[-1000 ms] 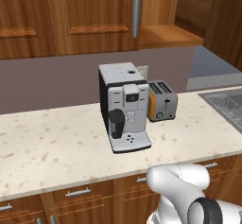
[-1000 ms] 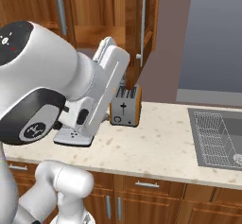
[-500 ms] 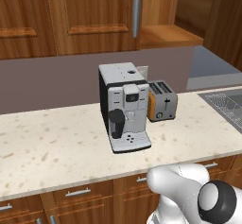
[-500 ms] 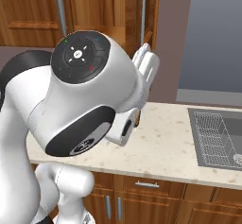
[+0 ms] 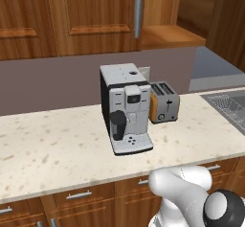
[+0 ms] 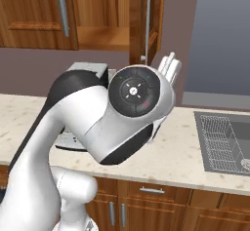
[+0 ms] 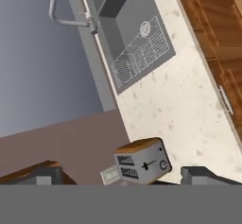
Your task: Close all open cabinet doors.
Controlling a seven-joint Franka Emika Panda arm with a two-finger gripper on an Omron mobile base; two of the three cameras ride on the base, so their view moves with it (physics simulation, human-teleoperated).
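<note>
Your open cabinet door [image 6: 149, 23] stands swung out edge-on above the tabletop [image 6: 195, 152] in the right base view, its long silver bar handle [image 6: 145, 20] facing you, while the neighbouring door [image 5: 93, 15] to its left sits flush and shut; between them the bare shelf [image 5: 167, 37] is exposed, which is why this door is likely the one you need to push. The coffee machine [image 5: 125, 108] and the toaster [image 5: 163, 102] stand side by side on the tabletop right under that opening, so any swing of the arm has to stay above them. The arm [image 6: 97, 127] is folded up tight in front of the base, its elbow bulging toward the camera and the wrist turned up and to the right near the door's lower edge. The hand camera is rolled over, looking down past the toaster toward the sink [image 7: 127, 34] and faucet [image 7: 66, 10]. You can tell that the gripper is apart; its dark tips peek wide apart at the frame's bottom.
</note>
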